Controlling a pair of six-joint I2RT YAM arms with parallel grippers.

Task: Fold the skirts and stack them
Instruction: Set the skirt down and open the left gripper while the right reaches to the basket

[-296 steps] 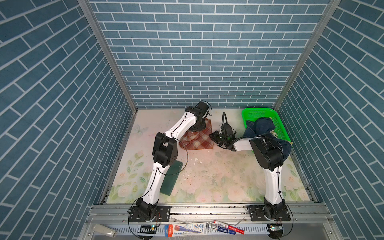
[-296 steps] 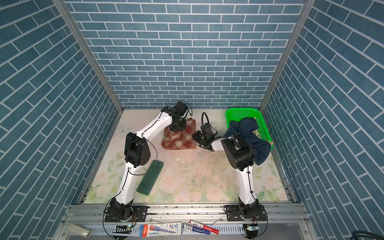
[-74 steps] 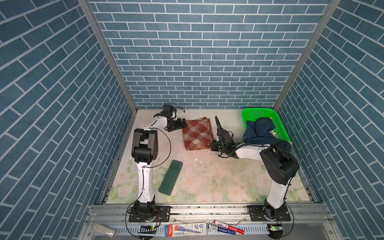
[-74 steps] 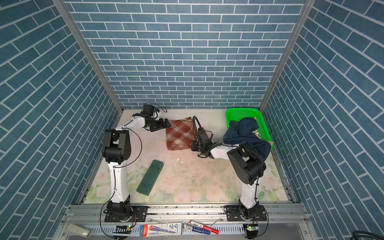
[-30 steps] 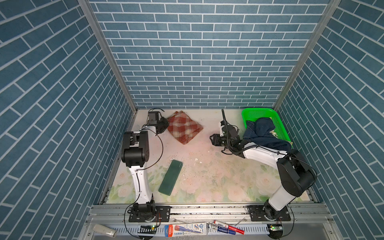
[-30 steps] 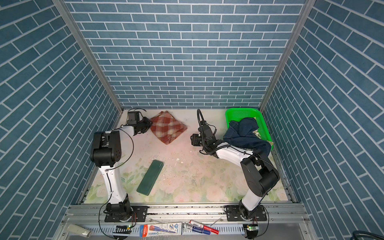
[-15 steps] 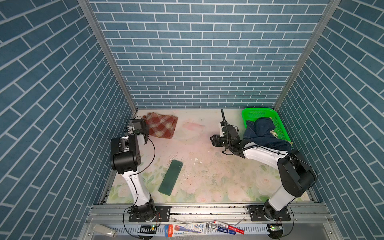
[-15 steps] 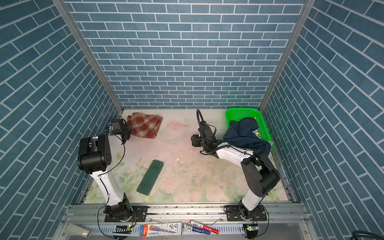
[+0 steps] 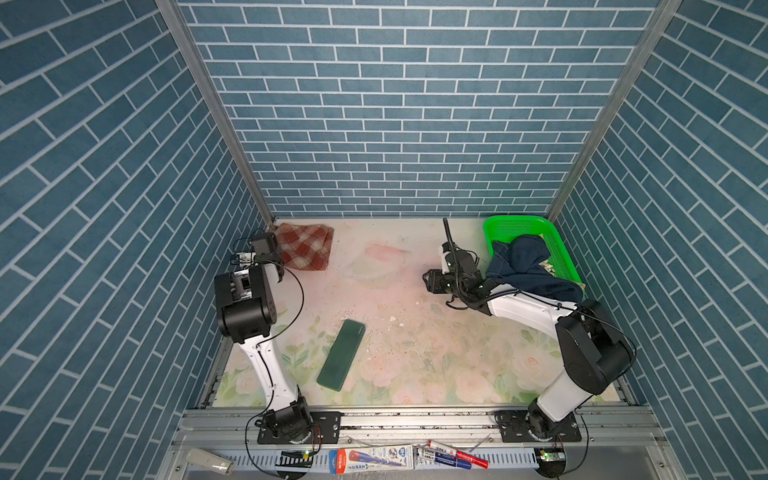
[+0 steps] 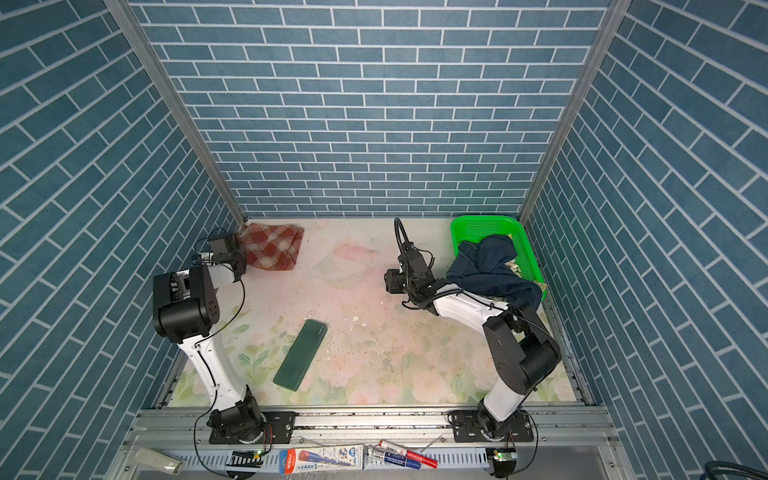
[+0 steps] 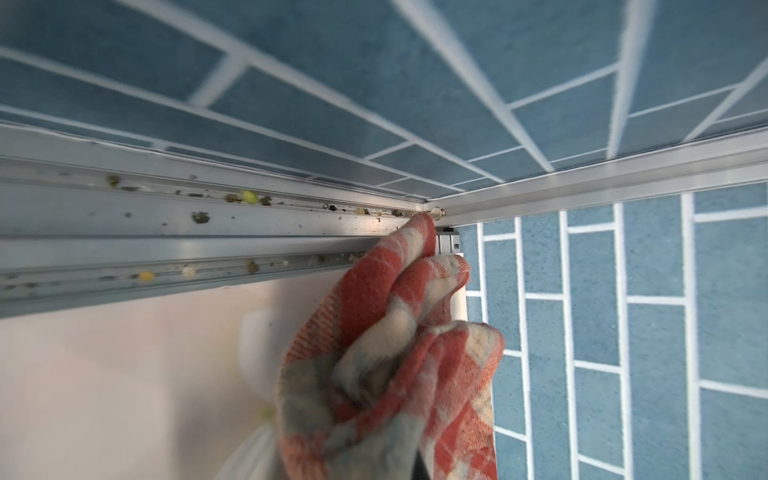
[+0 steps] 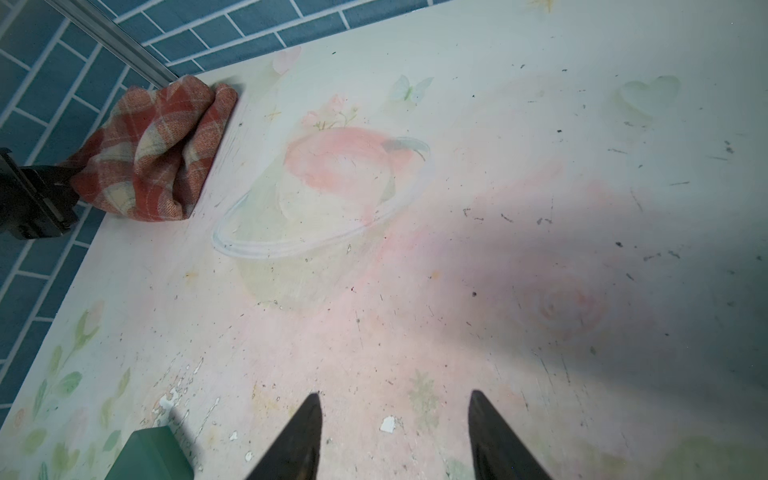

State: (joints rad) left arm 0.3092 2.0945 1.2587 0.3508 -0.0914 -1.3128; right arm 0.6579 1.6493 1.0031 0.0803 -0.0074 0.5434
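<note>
Skirts sit at the two far corners of the floral table [image 9: 395,332]. At far left, the rust-red and cream plaid skirt [image 9: 307,246] lies as a rough, bunched bundle against the corner post. The left hand [image 9: 279,254] is clamped on its left edge (the left wrist view shows little but gathered plaid close up, with the wall rail behind).

Nearer the front and left of middle, a flat dark green pad [image 9: 341,354] lies slanted on the table, well apart from the plaid skirt.

Right of middle, the right hand [image 12: 395,399] is low over the table and points left, its jaws apart with only bare, speckled tabletop between them.

At far right, a green mesh basket [image 9: 515,219] stands in the corner. The dark blue denim skirt [image 9: 523,262] is heaped in it and spills over its near rim, close to the right arm. A cream printed skirt [image 9: 548,266] peeks out beside the denim inside the basket (its print is too small to read).
</note>
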